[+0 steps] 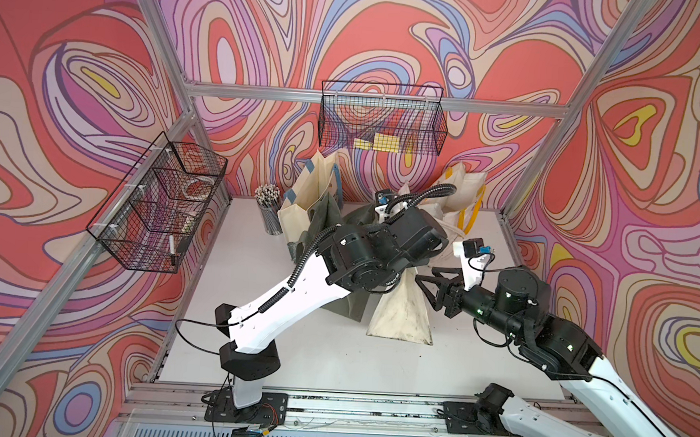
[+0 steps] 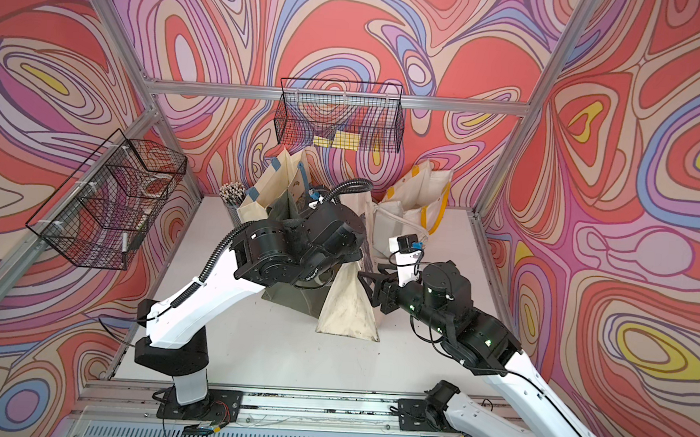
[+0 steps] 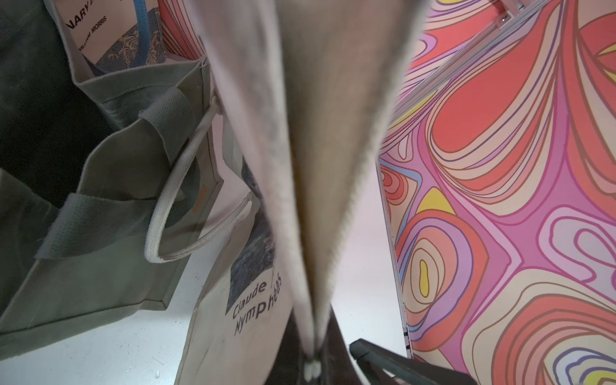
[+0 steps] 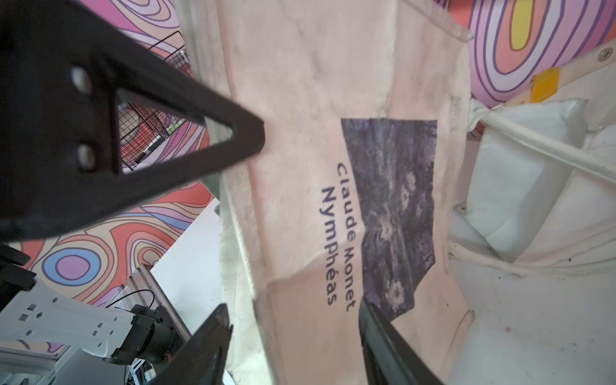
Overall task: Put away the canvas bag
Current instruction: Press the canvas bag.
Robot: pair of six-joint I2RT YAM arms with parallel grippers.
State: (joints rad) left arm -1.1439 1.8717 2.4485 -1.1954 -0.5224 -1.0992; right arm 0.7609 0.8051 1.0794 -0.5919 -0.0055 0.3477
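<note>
Cream canvas bag (image 1: 400,314) printed "Claude Monet Nymphéas" hangs tent-like above the white surface (image 1: 331,360), its top fold pinched in the tightly closed left gripper (image 3: 311,366). Just beside its printed face sits the right gripper (image 1: 428,289) — jaws wide, holding nothing. Behind: an olive tote (image 1: 324,218), a blue-handled tote (image 1: 306,192), a yellow-handled tote (image 1: 464,189), then a wire basket (image 1: 381,117) on the back wall.

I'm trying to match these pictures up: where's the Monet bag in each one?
Top view: Monet bag over mid-table, tent-shaped.
Top view: bag, same spot.
Left wrist: bag fills the middle.
Right wrist: bag fills the middle, print showing.
Landmark: right gripper, open beside it in all four.
</note>
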